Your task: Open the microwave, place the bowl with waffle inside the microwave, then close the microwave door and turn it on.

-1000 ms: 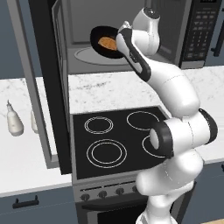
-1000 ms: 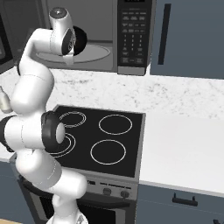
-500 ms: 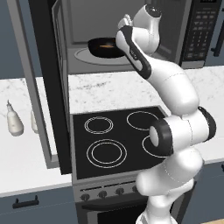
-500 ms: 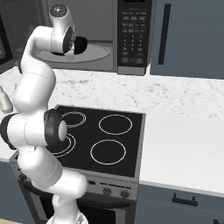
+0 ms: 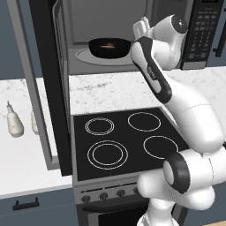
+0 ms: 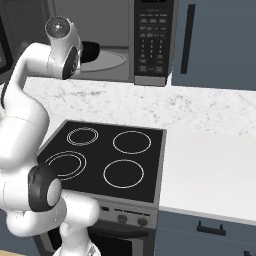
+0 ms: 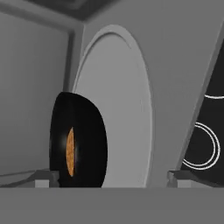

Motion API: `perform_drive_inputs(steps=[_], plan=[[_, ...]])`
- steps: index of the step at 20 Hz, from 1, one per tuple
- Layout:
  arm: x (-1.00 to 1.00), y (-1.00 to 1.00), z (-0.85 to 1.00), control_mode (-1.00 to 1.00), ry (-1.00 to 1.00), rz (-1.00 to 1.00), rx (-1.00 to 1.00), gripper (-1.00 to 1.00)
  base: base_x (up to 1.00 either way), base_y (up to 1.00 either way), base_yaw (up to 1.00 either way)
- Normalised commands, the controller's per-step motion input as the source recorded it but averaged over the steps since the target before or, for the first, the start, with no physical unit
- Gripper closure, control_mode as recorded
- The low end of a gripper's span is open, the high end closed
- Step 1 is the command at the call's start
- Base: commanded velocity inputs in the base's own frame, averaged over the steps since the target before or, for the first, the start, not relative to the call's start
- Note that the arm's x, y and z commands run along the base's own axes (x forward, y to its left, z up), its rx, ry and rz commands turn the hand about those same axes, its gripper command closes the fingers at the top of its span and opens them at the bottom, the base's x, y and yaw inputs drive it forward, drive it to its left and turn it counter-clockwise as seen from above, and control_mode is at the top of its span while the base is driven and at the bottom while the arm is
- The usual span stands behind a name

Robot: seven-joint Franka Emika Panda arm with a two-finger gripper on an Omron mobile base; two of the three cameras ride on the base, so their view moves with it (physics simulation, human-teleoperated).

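The bowl (image 5: 110, 47) is black, the waffle (image 5: 107, 45) golden-orange. White rings mark the black stovetop (image 5: 128, 139); the counter (image 6: 210, 130) is speckled white marble.

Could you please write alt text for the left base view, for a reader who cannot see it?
A black bowl holding a waffle sits on the turntable inside the open microwave, its door swung out to the left. The white arm's gripper is just right of the bowl, jaws apart, above a black stovetop.
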Motion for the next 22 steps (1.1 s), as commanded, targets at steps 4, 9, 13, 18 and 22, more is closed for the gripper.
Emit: perform_drive_inputs(steps=[4, 9, 13, 18, 22], plan=[[-1.0, -0.13, 0.05, -1.0, 0.0, 0.0, -0.13, -1.0, 0.0, 0.0, 0.0], [-1.0, -0.16, -0.03, -1.0, 0.11, 0.0, -0.21, -1.0, 0.0, 0.0, 0.0], [-0.72, -0.18, -0.38, -1.0, 0.15, 0.0, -0.17, -1.0, 0.0, 0.0, 0.0], [-0.24, -0.25, -0.49, -1.0, 0.17, 0.0, -0.14, -1.0, 0.0, 0.0, 0.0], [-0.01, -0.15, -0.54, -1.0, 0.12, 0.0, -0.16, -1.0, 0.0, 0.0, 0.0]])
